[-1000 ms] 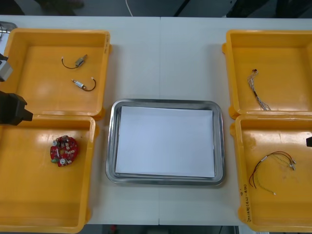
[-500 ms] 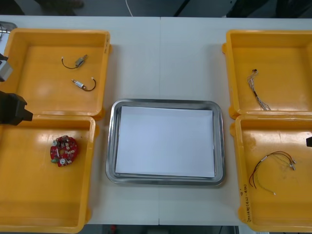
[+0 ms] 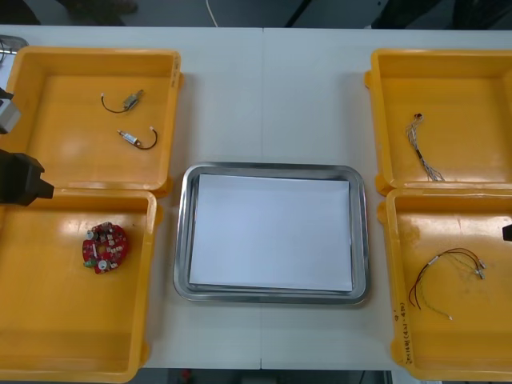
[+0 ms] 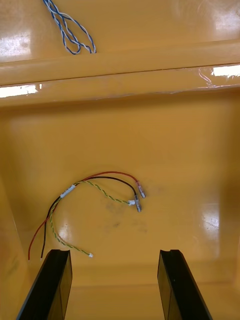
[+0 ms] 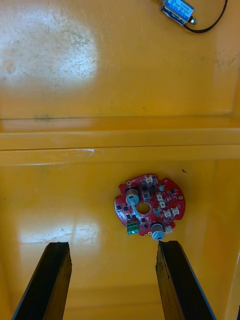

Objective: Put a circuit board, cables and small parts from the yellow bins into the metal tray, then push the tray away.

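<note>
Left gripper (image 5: 112, 244), fingers (image 5: 55, 270) wide apart and empty, hovers over the yellow plastic bin (image 3: 48, 320) holding the round red circuit board (image 5: 150, 204). The board lies just beyond the fingertips, off-centre toward one finger. Right gripper (image 4: 114, 252), equally spread, idles above the red, black and yellow cable (image 4: 67, 190).

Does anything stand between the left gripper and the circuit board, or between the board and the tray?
Nothing visible lies between the open left gripper and the circuit board. Between the board and the metal tray stands the yellow bin's side wall; the board likely needs lifting over it.
</note>
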